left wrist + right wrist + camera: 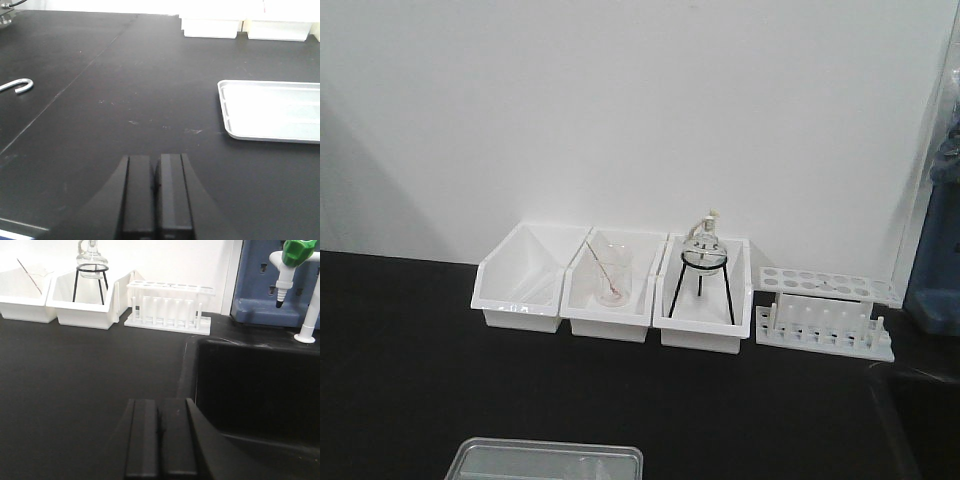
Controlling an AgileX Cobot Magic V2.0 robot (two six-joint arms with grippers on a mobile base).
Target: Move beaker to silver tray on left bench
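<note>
The silver tray (545, 460) lies on the black worktop of the left bench (410, 380), cut off by the front view's lower edge. In the left wrist view the silver tray (272, 112) is empty, ahead and to the right of my left gripper (155, 172), whose jaws are shut on nothing above the bench (125, 75). My right gripper (159, 415) is also shut and empty, low over the worktop beside the sink. The task's beaker is in view. The only beaker showing is a clear one with a red-tipped rod (608, 272), in the middle white bin.
Three white bins (520, 290) line the back wall; the right one holds a flask on a black tripod (704, 262). A white test tube rack (825, 310) stands beside them. A black sink (255, 390) and green-capped tap (295, 260) are at right. A metal hook (19, 85) lies left.
</note>
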